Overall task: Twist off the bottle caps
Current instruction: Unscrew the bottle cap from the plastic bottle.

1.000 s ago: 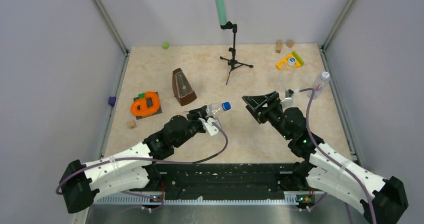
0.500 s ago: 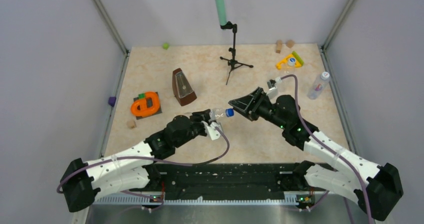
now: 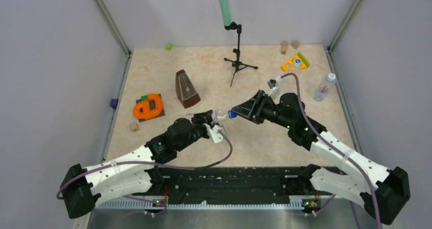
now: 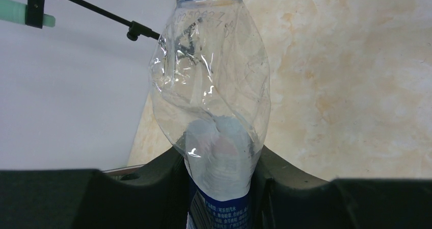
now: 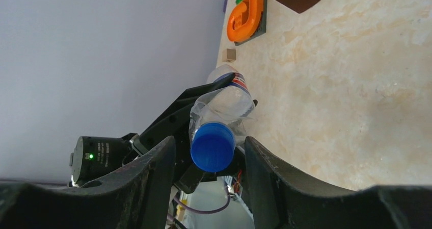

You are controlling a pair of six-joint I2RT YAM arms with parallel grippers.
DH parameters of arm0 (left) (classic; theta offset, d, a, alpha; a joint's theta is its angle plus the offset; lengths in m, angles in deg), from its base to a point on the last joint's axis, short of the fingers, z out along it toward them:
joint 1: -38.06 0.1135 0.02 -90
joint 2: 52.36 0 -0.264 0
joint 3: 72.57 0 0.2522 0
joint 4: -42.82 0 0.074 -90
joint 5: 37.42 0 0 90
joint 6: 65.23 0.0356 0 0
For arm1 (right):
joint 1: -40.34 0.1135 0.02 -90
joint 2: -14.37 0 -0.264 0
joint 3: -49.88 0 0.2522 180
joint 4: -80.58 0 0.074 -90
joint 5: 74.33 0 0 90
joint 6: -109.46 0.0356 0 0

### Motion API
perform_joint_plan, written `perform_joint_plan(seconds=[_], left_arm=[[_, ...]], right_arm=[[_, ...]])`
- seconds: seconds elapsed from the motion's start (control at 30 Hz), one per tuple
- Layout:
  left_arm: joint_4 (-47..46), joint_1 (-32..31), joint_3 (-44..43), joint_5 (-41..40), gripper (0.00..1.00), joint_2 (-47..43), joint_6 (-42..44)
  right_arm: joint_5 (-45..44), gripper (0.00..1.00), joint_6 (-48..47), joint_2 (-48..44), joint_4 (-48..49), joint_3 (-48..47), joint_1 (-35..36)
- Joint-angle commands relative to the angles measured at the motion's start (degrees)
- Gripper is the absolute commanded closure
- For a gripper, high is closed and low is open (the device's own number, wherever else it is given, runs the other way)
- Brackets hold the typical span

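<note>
My left gripper (image 3: 211, 122) is shut on the bottle with the blue-and-white label (image 3: 219, 116), held off the table with its neck pointing right. In the left wrist view the crumpled clear bottle (image 4: 211, 86) rises from between the fingers (image 4: 285, 188). My right gripper (image 3: 235, 112) faces it, jaws on either side of the dark blue cap (image 5: 212, 147). A narrow gap shows on both sides of that cap (image 3: 232, 113). A second clear bottle (image 3: 323, 90) with a white cap (image 3: 331, 77) stands at the right edge. Another white cap (image 3: 297, 63) shows by the yellow piece.
A brown metronome (image 3: 187, 88) and an orange toy on a dark plate (image 3: 148, 107) stand behind the left arm. A black tripod stand (image 3: 238, 60) holds a green tube at the back. Wooden blocks (image 3: 284, 47) and a yellow wedge (image 3: 301, 60) sit at the back right.
My right gripper has swung left from the middle right up to the blue cap, and its jaws have narrowed around it. The left gripper has kept its hold on the bottle.
</note>
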Motion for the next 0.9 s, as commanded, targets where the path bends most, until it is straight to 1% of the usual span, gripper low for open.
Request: perform_joint_plan(seconds=[0.0, 0.07, 0.13, 0.33, 0.37, 0.4, 0.43, 0.5, 0.53, 0.6, 0.63, 0.67, 0.73, 0.87], left_arm=[[-1.8, -0.2, -1.8, -1.0, 1.0, -1.1, 0.7], [-1.7, -0.2, -1.8, -1.0, 1.0, -0.9, 0.7], [-1.5, -0.2, -1.9, -1.1, 1.0, -0.9, 0.7], [-1.4, -0.2, -1.9, -1.0, 1.0, -1.3, 0.9], [-1.2, -0.2, -1.9, -1.0, 1.0, -1.4, 0.9], [-1.0, -0.2, -1.9, -1.0, 1.0, -1.4, 1.0], [-0.8, -0.2, -1.9, -1.1, 1.0, -1.4, 1.1], [-0.4, -0.2, -2.0, -1.0, 1.0, -1.4, 1.0], [-0.2, -0.2, -2.0, -0.9, 1.0, -1.6, 0.9], [0.2, -0.2, -1.9, -0.4, 1.0, -1.7, 0.5], [0.4, -0.2, -2.0, 0.0, 1.0, -1.8, 0.4], [0.7, -0.2, -2.0, 0.6, 1.0, -2.0, 0.2], [1.2, -0.2, -2.2, 2.1, 1.0, -2.1, -0.6], [3.9, -0.2, -4.2, 5.7, 1.0, -2.7, -3.3]], right_arm=[[3.9, 0.48, -3.4, 1.0, -1.5, -3.5, -0.5], [6.4, 0.48, -3.2, 1.1, 2.0, -2.9, -0.5], [7.4, 0.53, -2.7, 1.3, 3.4, -2.7, -0.5], [7.4, 0.66, -4.5, 2.8, 0.5, -3.5, -0.5], [7.4, 0.72, -4.6, 2.8, 0.5, -3.3, -0.5], [7.2, 0.8, -4.8, 2.7, 0.5, -3.1, -0.5], [7.1, 0.84, -5.2, 2.7, 0.3, -3.0, -0.5], [6.8, 0.86, -6.4, 2.6, -0.6, -3.3, -0.5], [6.3, 0.9, -7.4, 2.6, -2.3, -3.5, -0.5], [5.4, 0.92, -8.9, 2.6, -3.9, -3.9, -0.5], [5.2, 0.97, -9.9, 2.5, -4.2, -3.9, -0.5], [5.4, 0.98, -11.1, 2.5, -4.1, -4.0, -0.5], [6.0, 0.99, -14.2, 2.2, -3.7, -3.8, -0.5], [7.7, 1.0, -23.2, 0.9, -1.5, -3.0, -0.5]])
